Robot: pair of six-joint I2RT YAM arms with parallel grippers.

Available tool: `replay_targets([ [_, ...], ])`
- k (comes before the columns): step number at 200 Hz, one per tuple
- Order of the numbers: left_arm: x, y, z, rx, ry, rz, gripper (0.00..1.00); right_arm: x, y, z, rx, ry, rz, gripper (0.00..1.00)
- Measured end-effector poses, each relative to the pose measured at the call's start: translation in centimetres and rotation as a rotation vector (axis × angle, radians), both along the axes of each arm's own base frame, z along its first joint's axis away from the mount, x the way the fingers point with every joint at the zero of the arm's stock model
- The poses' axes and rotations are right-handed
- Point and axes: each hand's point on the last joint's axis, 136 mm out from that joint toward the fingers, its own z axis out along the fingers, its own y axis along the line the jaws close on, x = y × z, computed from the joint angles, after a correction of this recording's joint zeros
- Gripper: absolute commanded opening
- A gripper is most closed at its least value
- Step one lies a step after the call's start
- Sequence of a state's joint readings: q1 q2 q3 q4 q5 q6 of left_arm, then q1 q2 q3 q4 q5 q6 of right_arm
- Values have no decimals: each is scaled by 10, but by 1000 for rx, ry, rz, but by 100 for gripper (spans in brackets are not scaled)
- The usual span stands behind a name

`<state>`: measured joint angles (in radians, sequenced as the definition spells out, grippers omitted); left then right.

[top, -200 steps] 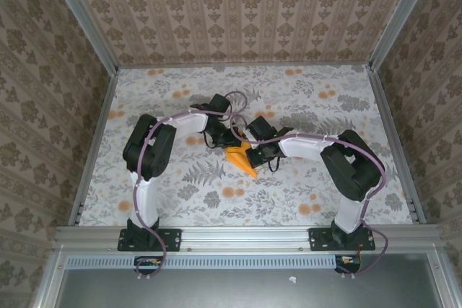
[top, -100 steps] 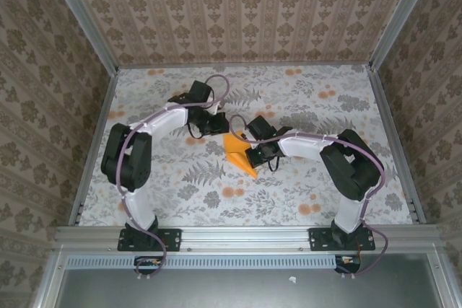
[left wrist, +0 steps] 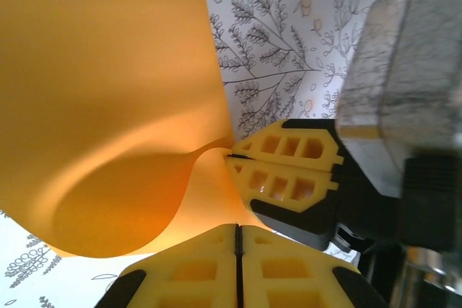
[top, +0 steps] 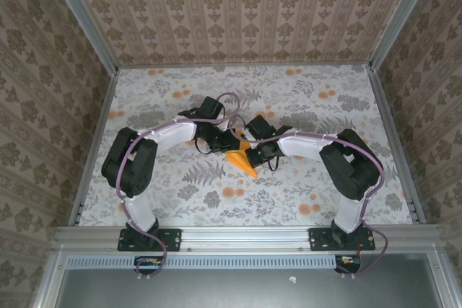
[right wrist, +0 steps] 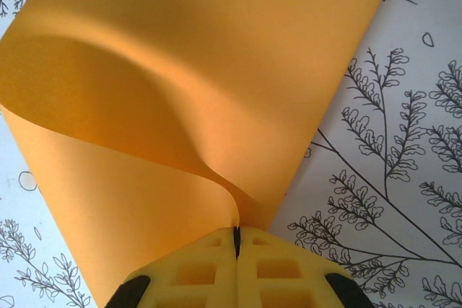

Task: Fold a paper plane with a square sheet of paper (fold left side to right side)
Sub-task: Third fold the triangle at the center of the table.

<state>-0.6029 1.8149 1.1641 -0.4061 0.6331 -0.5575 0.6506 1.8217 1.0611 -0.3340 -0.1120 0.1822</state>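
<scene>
Paper [right wrist: 180, 70]: left end effector [left wrist: 238, 232] back beside it (right end effector [right wrist: 236, 234] pinching).

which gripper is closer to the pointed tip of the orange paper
Right. The right gripper pinches the square sheet of paper just beyond its pointed tip; the left gripper, shut, is a little farther off, beside the right one.

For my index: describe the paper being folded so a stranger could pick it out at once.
On the grey-white floral cloth covering the table, look where the two arms meet in the middle. There the right claw pinches a bright orange sheet of paper, creased to a point aimed at the near edge. It is plain, unlike the cloth's small orange flower prints.
</scene>
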Motion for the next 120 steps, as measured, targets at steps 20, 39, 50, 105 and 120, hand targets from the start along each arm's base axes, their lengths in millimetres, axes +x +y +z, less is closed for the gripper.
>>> replay_targets([
  [20, -2, -1, -7, 8, 14, -4, 8, 0, 0, 0, -2, 2, 0, 0],
  [39, -7, -1, -18, 23, 35, -7, 8, 0, 0, 0, -2, 2, 0, 0],
  [50, -12, 0, -25, 37, 48, -9, 8, 0, 0, 0, -3, 3, 0, 0],
  [105, -15, 9, -45, 95, 59, 7, 7, 0, 0, 0, -4, 4, 0, 0],
  [120, -14, 11, -48, 108, 58, 11, 7, 0, 0, 0, -4, 4, 0, 0],
])
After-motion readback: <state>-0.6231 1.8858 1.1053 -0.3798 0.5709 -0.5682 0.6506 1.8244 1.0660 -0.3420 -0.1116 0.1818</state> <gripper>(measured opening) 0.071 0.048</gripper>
